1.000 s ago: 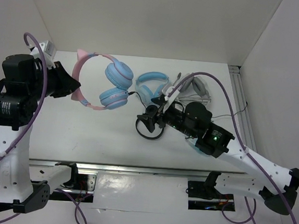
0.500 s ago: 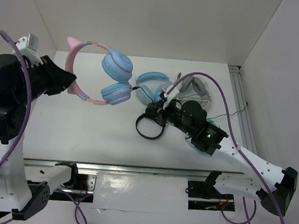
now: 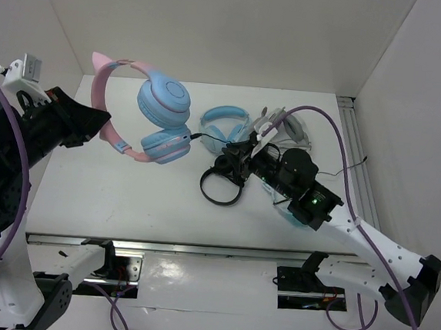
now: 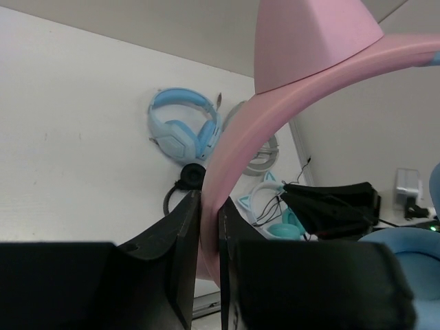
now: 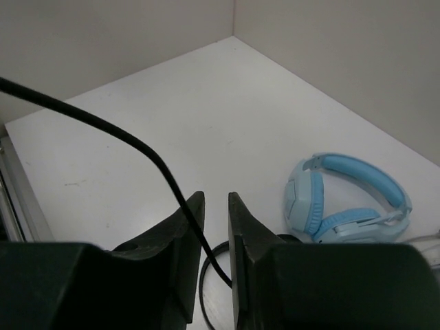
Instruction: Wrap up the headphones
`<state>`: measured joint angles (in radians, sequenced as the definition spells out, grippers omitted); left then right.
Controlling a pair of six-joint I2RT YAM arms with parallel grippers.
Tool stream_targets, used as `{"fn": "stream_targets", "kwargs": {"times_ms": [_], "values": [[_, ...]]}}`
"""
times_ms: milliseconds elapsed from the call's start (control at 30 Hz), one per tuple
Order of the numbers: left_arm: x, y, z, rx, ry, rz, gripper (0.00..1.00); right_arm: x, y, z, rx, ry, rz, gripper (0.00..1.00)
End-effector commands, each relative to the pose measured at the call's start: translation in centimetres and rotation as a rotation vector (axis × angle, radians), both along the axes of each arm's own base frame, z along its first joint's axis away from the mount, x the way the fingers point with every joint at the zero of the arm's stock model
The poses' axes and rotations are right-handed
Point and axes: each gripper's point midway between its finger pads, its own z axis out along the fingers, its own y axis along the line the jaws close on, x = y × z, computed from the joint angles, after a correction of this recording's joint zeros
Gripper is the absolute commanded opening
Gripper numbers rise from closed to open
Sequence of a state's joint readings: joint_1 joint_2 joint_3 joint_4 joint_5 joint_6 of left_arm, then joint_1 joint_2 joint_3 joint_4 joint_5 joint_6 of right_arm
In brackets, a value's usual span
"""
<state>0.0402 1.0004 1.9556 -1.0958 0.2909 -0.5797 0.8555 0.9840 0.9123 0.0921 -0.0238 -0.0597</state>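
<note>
The headphones (image 3: 164,102) hang in the air over the left of the table, with a pink cat-eared headband (image 4: 275,103) and light blue cups. My left gripper (image 3: 105,120) is shut on the headband, which is pinched between its fingers (image 4: 210,206). The thin dark cable (image 3: 207,138) runs from the lower cup to my right gripper (image 3: 232,160); separate black headphones lie on the table. In the right wrist view the cable (image 5: 137,144) slants across the left finger into the narrow gap of the gripper (image 5: 216,203). The jaws stand slightly apart, wider than the cable.
All-blue headphones (image 3: 224,123) lie just behind my right gripper, also in the right wrist view (image 5: 344,199). A grey-white pair (image 3: 293,129) lies further right. Teal cat-ear headphones (image 4: 271,206) sit under my right arm. White walls enclose the table; a rail (image 3: 357,154) lines its right edge.
My left gripper has lifted the headphones higher and further left, tilting them. My right gripper has moved up to the cable, its jaws narrowing from wide open to a small gap.
</note>
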Motion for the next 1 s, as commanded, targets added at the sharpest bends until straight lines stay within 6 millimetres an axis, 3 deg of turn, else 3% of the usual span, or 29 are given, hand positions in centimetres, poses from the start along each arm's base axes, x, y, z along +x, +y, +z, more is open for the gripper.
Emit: {"fn": "stream_targets", "kwargs": {"times_ms": [0,133,200,300,433,600,733,767,833,867,900,967], "values": [[-1.1,-1.6,4.4,-0.094,-0.141,-0.066,0.00,1.6,0.5,-1.0,-0.010,0.008,0.003,0.29],[-1.0,-1.1,4.7,-0.090,-0.151,-0.033,0.00,4.0,0.7,-3.1,-0.038,0.070,0.003,0.32],[-1.1,-0.7,4.8,-0.087,-0.154,-0.007,0.00,4.3,0.4,-4.1,-0.053,0.087,-0.008,0.32],[-0.3,0.2,4.1,-0.082,-0.133,0.045,0.00,4.1,0.1,-5.8,-0.046,0.111,-0.018,0.43],[0.4,0.7,3.3,-0.078,-0.110,0.079,0.00,4.4,-0.8,-7.4,-0.049,0.144,-0.050,0.43],[2.3,3.9,1.9,-0.049,-0.068,0.259,0.00,4.3,-3.2,-7.4,0.004,0.182,-0.171,0.02],[4.4,8.1,-1.3,0.044,0.010,0.477,0.00,3.4,-6.1,-5.9,0.052,0.199,-0.274,0.00],[5.2,9.4,-3.7,0.092,0.062,0.538,0.00,3.4,-6.7,-5.4,0.064,0.203,-0.305,0.00],[6.5,10.3,-4.9,0.130,0.049,0.568,0.00,3.3,-7.7,-2.6,0.091,0.178,-0.337,0.00],[7.3,10.4,-7.8,0.160,0.095,0.561,0.00,3.2,-8.2,-2.6,0.067,0.197,-0.363,0.00],[7.9,10.6,-8.7,0.207,0.092,0.548,0.00,3.3,-8.9,0.3,0.103,0.167,-0.391,0.00],[9.4,10.5,-10.1,0.237,0.073,0.532,0.00,2.9,-9.6,2.1,0.092,0.163,-0.405,0.00]]}}
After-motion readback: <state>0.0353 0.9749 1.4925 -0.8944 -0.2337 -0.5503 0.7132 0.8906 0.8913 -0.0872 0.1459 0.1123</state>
